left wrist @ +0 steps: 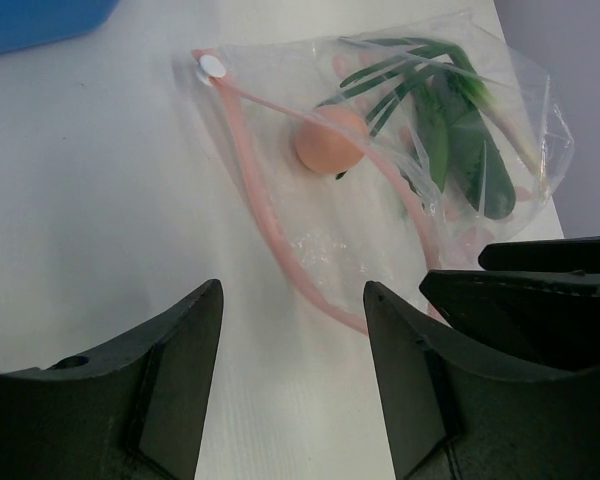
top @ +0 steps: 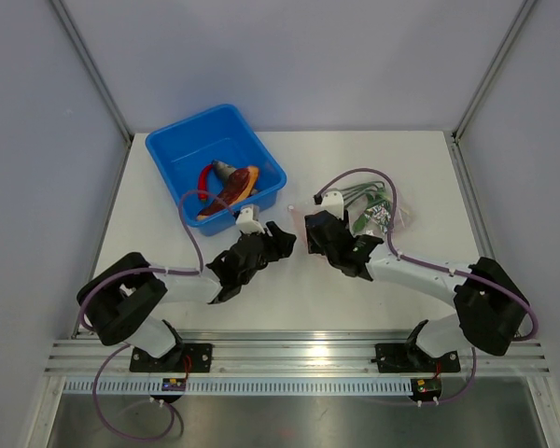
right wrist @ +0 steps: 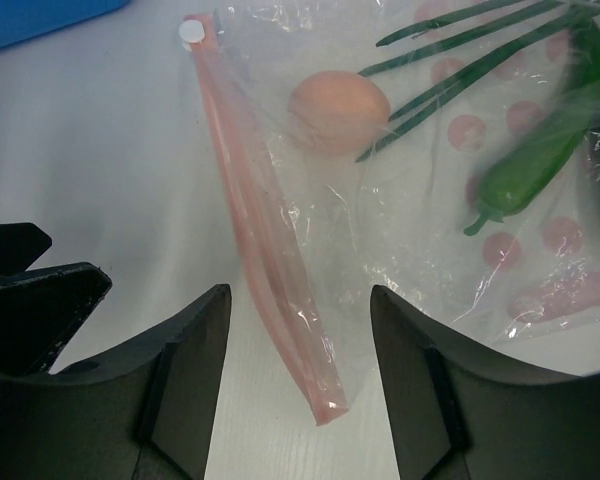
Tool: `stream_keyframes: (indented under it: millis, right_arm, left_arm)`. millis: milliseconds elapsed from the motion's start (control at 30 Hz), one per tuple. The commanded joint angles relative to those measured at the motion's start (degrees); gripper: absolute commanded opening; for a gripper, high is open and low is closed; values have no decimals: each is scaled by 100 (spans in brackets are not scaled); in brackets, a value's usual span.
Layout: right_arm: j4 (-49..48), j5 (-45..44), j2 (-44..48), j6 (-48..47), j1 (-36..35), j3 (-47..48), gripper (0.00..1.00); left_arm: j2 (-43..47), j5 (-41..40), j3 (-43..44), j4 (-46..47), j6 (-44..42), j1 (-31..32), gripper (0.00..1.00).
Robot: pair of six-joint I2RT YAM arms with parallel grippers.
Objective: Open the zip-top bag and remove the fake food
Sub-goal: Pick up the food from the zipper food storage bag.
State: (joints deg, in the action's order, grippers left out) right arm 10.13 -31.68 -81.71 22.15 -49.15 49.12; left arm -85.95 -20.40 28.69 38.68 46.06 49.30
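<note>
Because the zip-top bag [right wrist: 400,230] is thin, clear and crinkly, I judge it very light and soft: it will slide on the smooth table [top: 289,299] and fold under any push. It lies flat on the right half of the table, just beyond both arms. Its firmest part is the pink zip strip [right wrist: 265,260], with a small white slider [right wrist: 191,31] at the far end, so this strip looks like the best place to take hold. In the left wrist view the two lips of the strip seem to stand apart in a V, so each arm could pinch one lip.

Some fake food [right wrist: 535,165] is inside: a round orange piece [right wrist: 338,110], a green pepper and thin green stalks. These look hard and slippery, and the round one may roll.

Jaws of the left gripper [left wrist: 292,300] are apart and empty, and those of the right gripper [right wrist: 300,300] also, both hanging near the strip. Both grippers are very near each other, so they can collide. A blue tub [top: 190,123] with a fish and red and orange pieces stands close by on the left.
</note>
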Motion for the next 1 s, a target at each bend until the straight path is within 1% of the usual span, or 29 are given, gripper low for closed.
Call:
stream_keyframes:
  millis: [0,167,300,400,467,500,567,633,667,767,967]
  right_arm:
    - [-108,-488,-125,-220,-130,282,66]
    - [217,-760,-546,-176,-165,580,67]
    - [340,-901,-749,-115,-148,721,64]
    - [410,-998,-785,-53,-148,765,57]
    - [402,-1007,-759,-9,-148,765,42]
    - [393,-1007,-732,-18,-148,748,32]
    - [271,-858,-592,-44,-157,660,22]
    - [174,-735,-382,-53,-157,520,18]
    - [104,-699,-311,-53,-148,484,13]
    - [24,-585,-135,-44,-157,370,8]
    - [-20,-427,-47,8,-157,317,4]
  left_arm:
    - [167,-148,-30,263,78,-69,62]
    - [219,-166,-152,280,218,-131,61]
    - [219,-104,-206,360,254,-166,61]
    - [167,10,-118,325,219,-166,60]
    - [53,158,-4,316,131,-166,59]
    - [-9,212,31,360,131,-175,58]
    - [-193,430,49,526,113,-184,58]
    - [-290,581,110,763,87,-184,57]
    - [-386,694,146,808,78,-184,57]
    - [-589,949,207,1106,78,-184,57]
    - [-1002,1197,418,1493,289,-175,60]
